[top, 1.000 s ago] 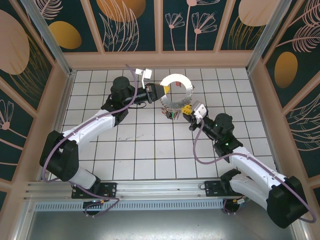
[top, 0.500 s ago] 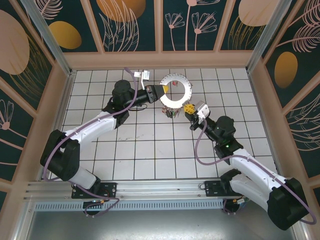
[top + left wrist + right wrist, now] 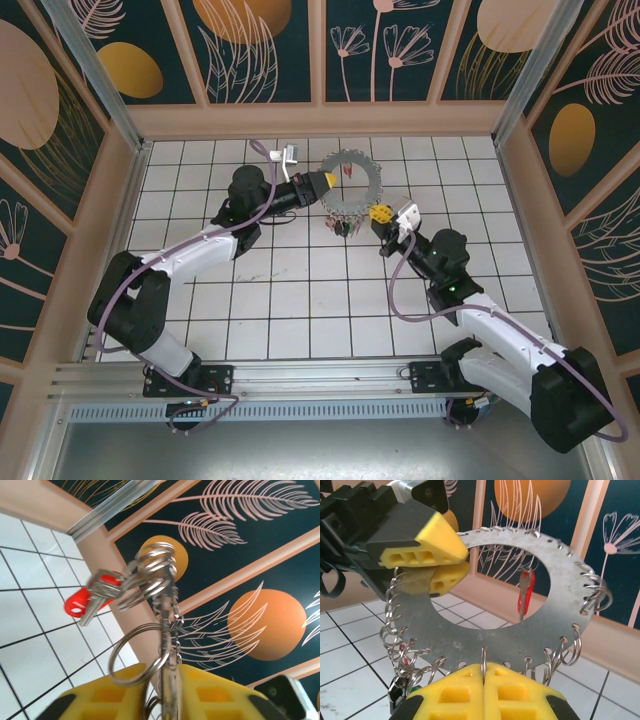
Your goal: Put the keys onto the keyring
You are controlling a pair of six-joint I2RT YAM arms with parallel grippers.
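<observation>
The keyring (image 3: 375,180) is a flat grey metal ring held up over the far middle of the tiled floor, its rim lined with small split rings. My left gripper (image 3: 325,184) straddles its left edge; in the left wrist view the yellow pads (image 3: 115,690) stand slightly apart, with a gap beside the plate's edge (image 3: 167,630). My right gripper (image 3: 484,672) is shut on one small split ring at the keyring's (image 3: 470,635) lower rim. A red-headed key (image 3: 525,597) hangs from the far rim. More keys (image 3: 340,226) dangle in a bunch under the left side.
White tiled floor (image 3: 300,290) spreads out below the ring, open towards the near side. A wooden wall (image 3: 320,120) stands close behind the ring, with wooden side walls left and right. Both arms reach in from the near rail.
The left gripper's jaws have parted a little around the ring's edge. The ring has tilted but stayed in about the same place, and now looks darker grey. The right gripper keeps its hold.
</observation>
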